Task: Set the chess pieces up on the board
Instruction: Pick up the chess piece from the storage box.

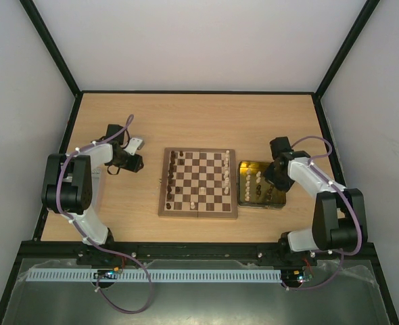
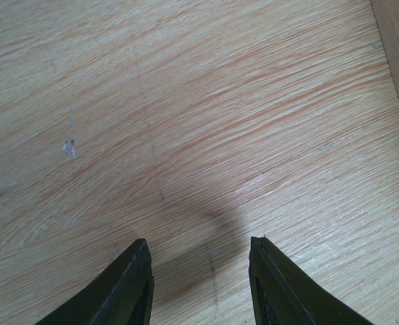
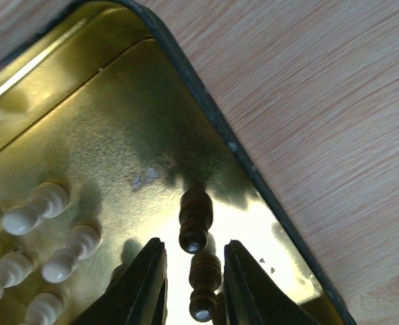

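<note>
Progress, by our reading: partway, a good share left.

- The board [image 1: 198,214] lies flat mid-table [image 2: 186,101], between the two arms.
- The chess pieces [image 1: 225,173] already on it stand along two opposite edges; dark ones [image 1: 173,177] on the left arm's side, pale ones on the right arm's side.
- They are too small in the top view to count or to tell ranks; we judge both sides incomplete.
- Two stray pale pieces stand in the middle squares towards the near edge; the other middle checks look bare.

Left to do: the yellow tray [image 3: 118,115], just beside the board's right edge, holds a stock. Pale tray pieces [image 3: 37,206] stand in a cluster; several dark tray pieces stand near the tray's corner; all need carrying over and setting on the board.

Look of the pieces: small turned wood, beaded and glossy; the dark ones are deep brown, the pale ones cream. The tray floor mirrors them, so outlines double.

Grippers:

- The right gripper [image 3: 194,244] hangs low over the tray corner, jaws parted.
- A second dark piece [image 3: 205,271] stands upright in its gap; bright tray shows between that piece and one finger, so we judge it straddled, not pinched.
- The left gripper [image 2: 199,240] is spread over bare table, well apart from the board, holding nothing.
</note>
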Available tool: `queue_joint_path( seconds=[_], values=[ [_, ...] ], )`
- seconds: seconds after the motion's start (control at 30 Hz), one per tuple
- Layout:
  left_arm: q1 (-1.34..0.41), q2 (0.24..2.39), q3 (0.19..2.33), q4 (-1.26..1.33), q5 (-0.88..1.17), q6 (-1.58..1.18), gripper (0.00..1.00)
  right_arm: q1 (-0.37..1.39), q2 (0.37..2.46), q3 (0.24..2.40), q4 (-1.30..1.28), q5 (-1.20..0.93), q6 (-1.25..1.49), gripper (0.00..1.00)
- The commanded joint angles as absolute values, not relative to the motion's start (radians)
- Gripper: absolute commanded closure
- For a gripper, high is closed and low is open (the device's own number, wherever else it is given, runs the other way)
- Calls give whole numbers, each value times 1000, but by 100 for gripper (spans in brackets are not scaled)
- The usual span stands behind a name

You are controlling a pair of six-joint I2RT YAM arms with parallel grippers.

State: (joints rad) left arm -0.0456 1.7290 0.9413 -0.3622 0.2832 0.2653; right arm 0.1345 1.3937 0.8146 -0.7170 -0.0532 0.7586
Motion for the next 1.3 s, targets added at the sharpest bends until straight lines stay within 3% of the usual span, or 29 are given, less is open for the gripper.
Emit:
queue_joint_path(
  seconds=[0.0,0.63,0.9,1.27],
  values=[
    [-51,1720,933,-423,281,270,59,119,1417,788,-686,-53,740,77],
    [-52,1724,931,-420,276,272,59,104,1470,776,-633,-64,726,78],
    [-52,1727,929,-417,276,270,59,103,1458,793,-652,-37,724,97],
    [-58,1732,936,-417,277,273,59,168,1351,928,-796,53,702,98]
  ],
)
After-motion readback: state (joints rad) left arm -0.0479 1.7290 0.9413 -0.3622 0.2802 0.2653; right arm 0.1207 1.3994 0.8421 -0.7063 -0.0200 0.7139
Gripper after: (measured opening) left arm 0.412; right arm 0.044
